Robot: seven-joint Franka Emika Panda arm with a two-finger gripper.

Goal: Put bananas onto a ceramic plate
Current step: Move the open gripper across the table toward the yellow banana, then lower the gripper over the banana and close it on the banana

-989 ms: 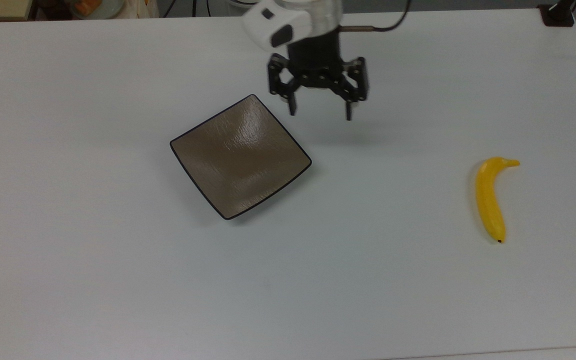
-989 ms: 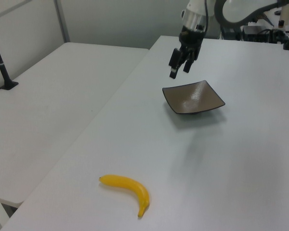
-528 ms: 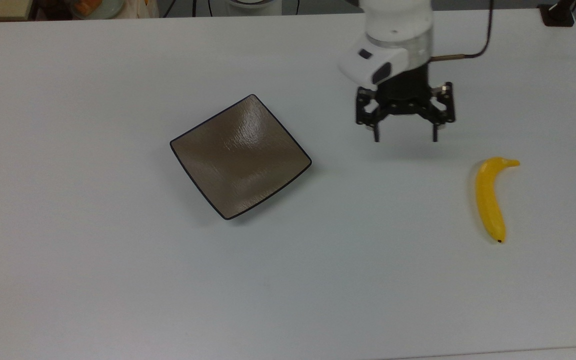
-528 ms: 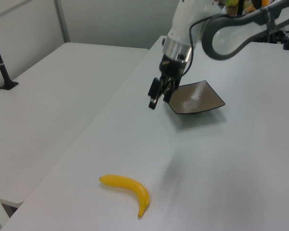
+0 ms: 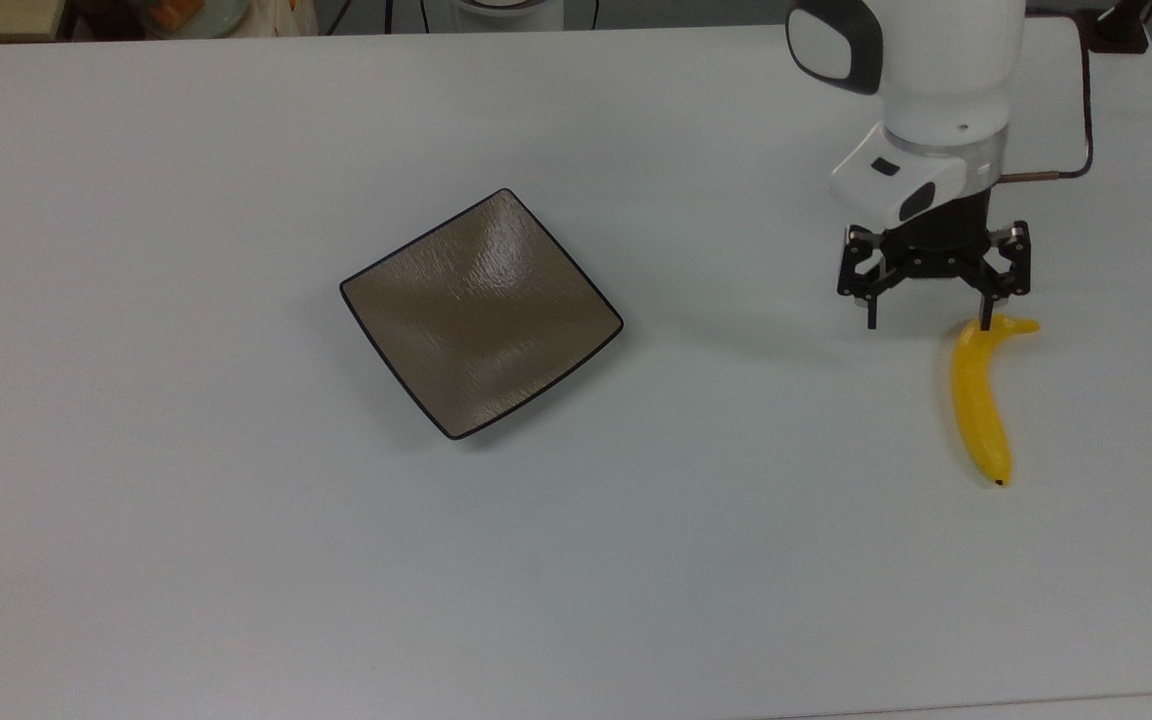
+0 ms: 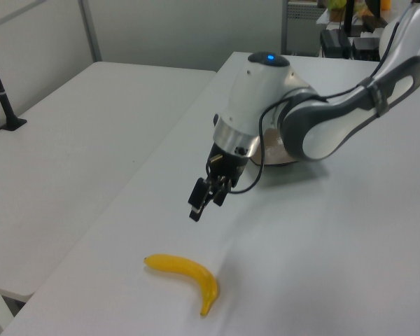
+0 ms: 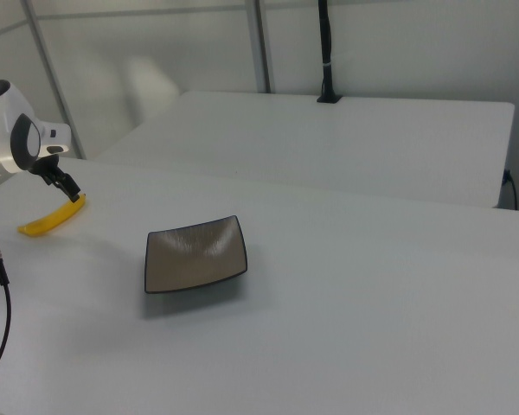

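Bananas here come to a count of one: a single yellow banana (image 5: 978,402) lying flat on the white worktop (image 5: 236,560), close to the top view's right edge and well apart from the plate. Going left to right in the top view, the one ceramic plate (image 5: 481,313) sits near the middle of the worktop, turned so a corner points at each edge, with nothing on it. Then comes my gripper (image 5: 929,324), hanging above the worktop just beside the banana's stem end, my two fingers spread wide with nothing between them. One of my fingers (image 5: 986,311) lines up over the stem in the top view, the other over bare worktop.

The left view tells me what the top view does not: my gripper (image 6: 201,205) is clearly off the surface, with open air between it and the banana (image 6: 185,274), which lies near the worktop's front edge in that picture. My arm blocks most of the plate (image 6: 273,148) there, leaving just a sliver behind the wrist.

The right view shows the plate (image 7: 195,253) whole, its corners curling upward, and the banana (image 7: 52,218) at the far left edge of the worktop, with my gripper (image 7: 67,188) hanging over one of its ends.
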